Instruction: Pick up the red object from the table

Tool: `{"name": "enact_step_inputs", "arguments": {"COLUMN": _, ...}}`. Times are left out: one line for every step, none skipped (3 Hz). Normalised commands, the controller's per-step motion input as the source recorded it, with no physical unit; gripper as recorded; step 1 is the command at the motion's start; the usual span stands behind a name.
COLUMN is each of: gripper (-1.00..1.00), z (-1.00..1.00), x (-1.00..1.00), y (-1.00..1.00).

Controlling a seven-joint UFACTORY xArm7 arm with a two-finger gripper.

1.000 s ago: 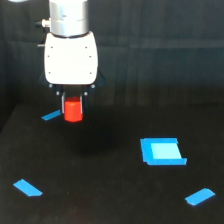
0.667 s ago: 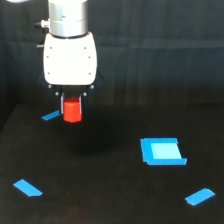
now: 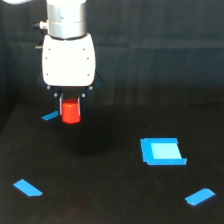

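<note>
The red object point(image 3: 71, 112) is a small red-orange block held between the dark fingers of my gripper point(image 3: 71, 107), which is shut on it. It hangs clear above the black table point(image 3: 110, 190) in the exterior view's upper left, under the white arm body point(image 3: 68, 60). The block's top shows below the gripper housing.
Several flat bright-blue patches lie on the table: a small one point(image 3: 50, 116) just to the left of the block, a large square one point(image 3: 161, 151) at the right, one point(image 3: 27, 187) at the lower left and one point(image 3: 200, 196) at the lower right.
The gripper has stayed at about the same height with the red object in it. The patches have stayed put.
</note>
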Motion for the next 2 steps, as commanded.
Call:
{"name": "enact_step_inputs", "arguments": {"gripper": -1.00, "z": -0.05, "x": 0.13, "y": -0.03}}
{"name": "enact_step_inputs", "arguments": {"gripper": -0.93, "z": -0.08, "x": 0.04, "y": -0.11}}
